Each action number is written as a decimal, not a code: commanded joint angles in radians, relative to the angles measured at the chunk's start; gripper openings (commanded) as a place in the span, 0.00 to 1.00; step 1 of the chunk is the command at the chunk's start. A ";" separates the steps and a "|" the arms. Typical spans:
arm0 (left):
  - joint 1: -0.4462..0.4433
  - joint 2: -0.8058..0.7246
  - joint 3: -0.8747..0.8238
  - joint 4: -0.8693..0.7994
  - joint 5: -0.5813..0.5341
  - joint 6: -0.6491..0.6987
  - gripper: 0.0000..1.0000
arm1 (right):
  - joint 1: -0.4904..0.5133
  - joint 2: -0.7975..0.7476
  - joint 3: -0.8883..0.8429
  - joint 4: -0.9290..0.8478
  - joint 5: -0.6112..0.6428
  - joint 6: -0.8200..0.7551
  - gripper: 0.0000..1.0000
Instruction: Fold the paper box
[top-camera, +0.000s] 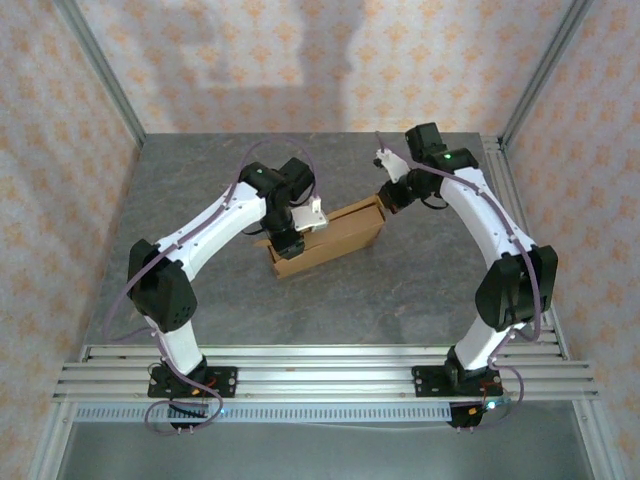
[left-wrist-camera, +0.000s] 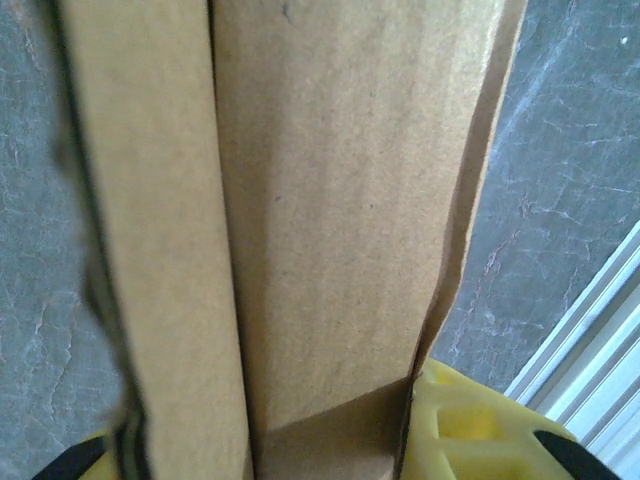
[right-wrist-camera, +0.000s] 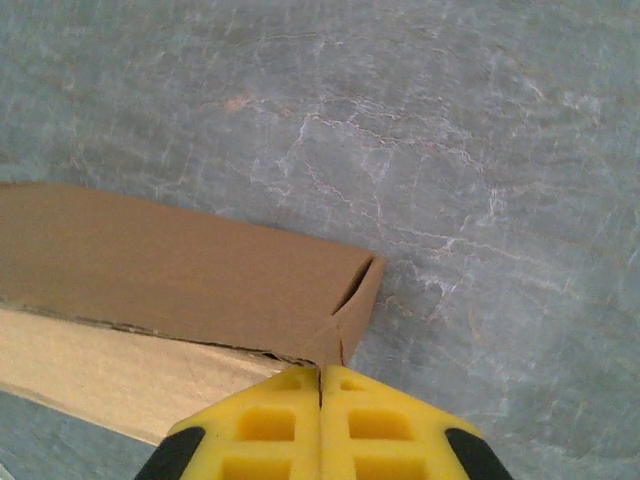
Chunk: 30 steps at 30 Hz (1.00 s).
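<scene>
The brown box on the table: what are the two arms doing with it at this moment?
Two robot arms are working on a paper box that lies on the grey table. The left gripper is at the box's left end, with cardboard between its yellow fingers, so it appears to hold the box there. The right gripper is shut, its tips right at the corner of the opposite end, where a small flap turns inward. The box looks only partly folded.
</scene>
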 joint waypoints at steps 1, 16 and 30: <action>0.004 0.111 -0.048 0.060 0.032 -0.012 0.33 | 0.012 -0.050 0.049 -0.017 0.008 0.216 0.00; 0.004 0.119 -0.041 0.064 0.035 -0.007 0.33 | 0.012 -0.014 0.041 -0.016 -0.010 0.435 0.00; 0.020 0.119 -0.017 0.084 0.149 0.007 0.37 | 0.012 -0.064 -0.191 0.242 0.049 0.333 0.00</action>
